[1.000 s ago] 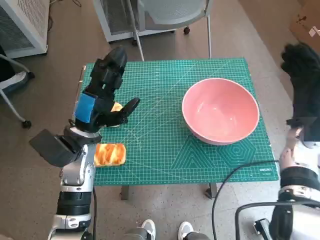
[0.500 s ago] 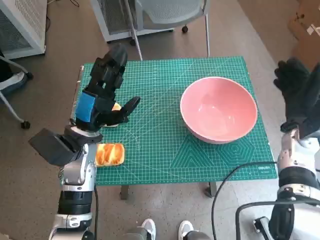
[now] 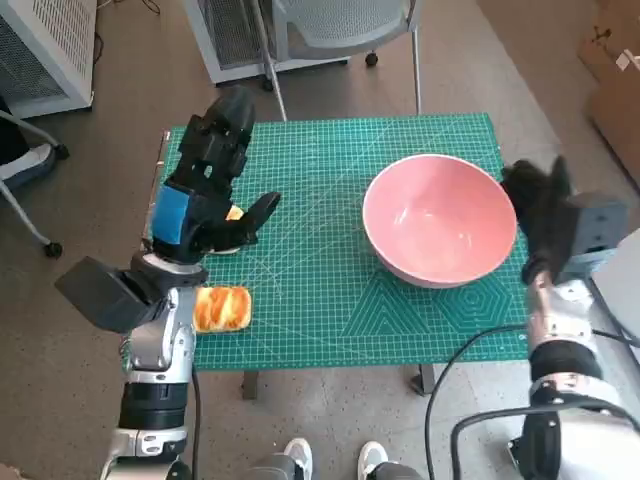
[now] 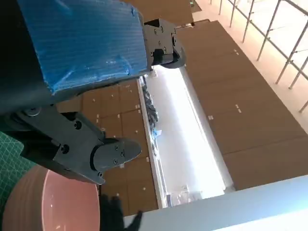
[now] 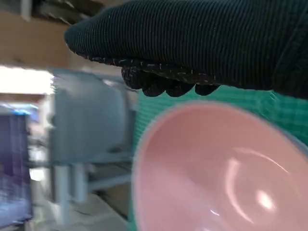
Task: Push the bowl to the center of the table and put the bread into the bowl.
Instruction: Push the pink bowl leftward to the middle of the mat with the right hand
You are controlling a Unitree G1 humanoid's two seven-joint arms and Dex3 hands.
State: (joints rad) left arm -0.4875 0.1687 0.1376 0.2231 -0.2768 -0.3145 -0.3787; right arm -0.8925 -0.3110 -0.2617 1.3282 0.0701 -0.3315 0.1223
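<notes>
Green cutting-mat table (image 3: 330,300) carried a round pink plastic bowl (image 3: 440,220); the gloved right hand (image 3: 538,215) beside its rim and the blue-taped left hand (image 3: 205,190) both stood spread, holding nothing.

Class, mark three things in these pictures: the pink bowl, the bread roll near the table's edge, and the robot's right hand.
pink bowl (image 3: 438,235): head view, on the inside of its basin.
bread roll (image 3: 221,308): head view, on the middle of its glazed top.
right hand (image 3: 538,215): head view, on the middle of the black glove, beside the bowl.

bowl (image 3: 440,220) on the table's (image 3: 330,330) right, bread (image 3: 220,308) at its left edge.
</notes>
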